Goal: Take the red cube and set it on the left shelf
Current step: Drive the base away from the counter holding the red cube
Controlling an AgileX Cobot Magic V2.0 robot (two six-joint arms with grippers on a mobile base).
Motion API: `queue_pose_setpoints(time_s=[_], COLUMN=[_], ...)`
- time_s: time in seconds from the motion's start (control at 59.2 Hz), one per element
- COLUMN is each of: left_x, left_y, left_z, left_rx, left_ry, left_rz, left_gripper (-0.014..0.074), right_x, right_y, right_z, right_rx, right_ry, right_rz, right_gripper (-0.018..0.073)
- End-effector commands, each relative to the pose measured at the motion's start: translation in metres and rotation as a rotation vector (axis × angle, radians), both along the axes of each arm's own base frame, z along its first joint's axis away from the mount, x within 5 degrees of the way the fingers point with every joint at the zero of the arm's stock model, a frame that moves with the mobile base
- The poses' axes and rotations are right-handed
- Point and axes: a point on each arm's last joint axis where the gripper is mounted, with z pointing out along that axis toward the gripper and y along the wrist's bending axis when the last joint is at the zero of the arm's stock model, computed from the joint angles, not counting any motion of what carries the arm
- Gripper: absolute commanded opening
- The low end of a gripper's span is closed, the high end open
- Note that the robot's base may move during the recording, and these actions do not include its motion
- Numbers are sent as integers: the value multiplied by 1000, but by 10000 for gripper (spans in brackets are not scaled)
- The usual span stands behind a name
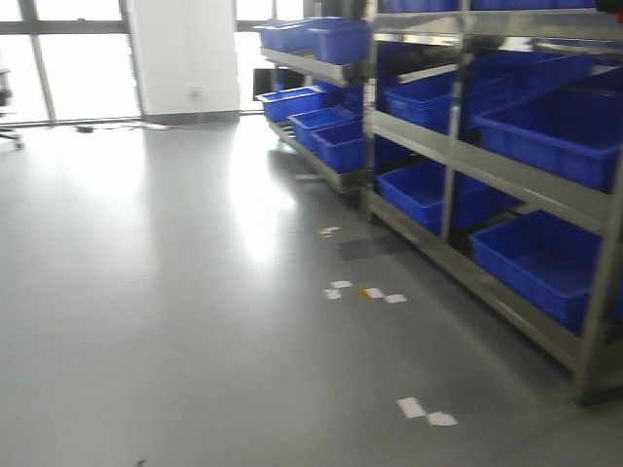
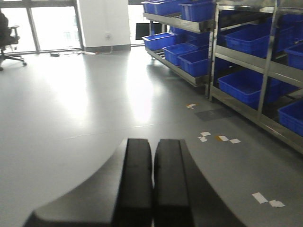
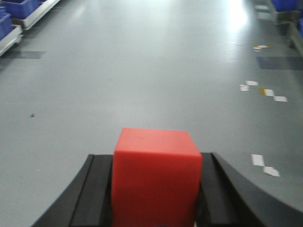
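Red fills the lower middle of your right wrist view: the red cube [image 3: 156, 177] sits pinched in the right claw [image 3: 155, 198], one dark finger tight against each side, with the grey floor [image 3: 142, 71] behind it. Your left claw [image 2: 152, 184] carries nothing, and its two black fingers are pressed together with only a thin seam between them. In the front view, metal shelving [image 1: 458, 165] runs along your right side and holds rows of blue bins [image 1: 545, 263]. White scraps [image 1: 425, 412] lie scattered on the floor just beside that rack. Another rack [image 3: 9, 23] with blue bins shows at the upper left of the right wrist view. An office chair [image 2: 9, 38] stands near the windows [image 2: 52, 28].
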Motion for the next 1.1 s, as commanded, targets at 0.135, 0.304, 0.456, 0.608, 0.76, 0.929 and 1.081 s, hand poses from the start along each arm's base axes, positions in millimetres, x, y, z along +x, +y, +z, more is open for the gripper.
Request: queue_pose_setpoints(time_s=[0.135,0.304,0.456,0.608,0.76,0.929,1.081], left_x=[0,0,0,0,0,0,0], left_y=[0,0,0,0,0,0,0], left_z=[1,1,1,1,1,1,1], left_rx=[-9,-9,-9,-9,-9,-9,-9], left_ry=[-80,-80,-80,-80,-80,-80,-80], left_rz=[-5,-5,-5,-5,-5,-5,-5], left_gripper=[102,102,102,102,102,102,102], right_x=[1,1,1,1,1,1,1], right_y=[1,1,1,1,1,1,1], right_z=[18,18,18,18,18,18,18], right_rx=[45,45,45,45,45,45,45], right_ry=[-110,-110,-110,-110,-110,-110,-110], right_rz=[2,2,2,2,2,2,2], right_gripper=[56,56,56,56,56,56,56])
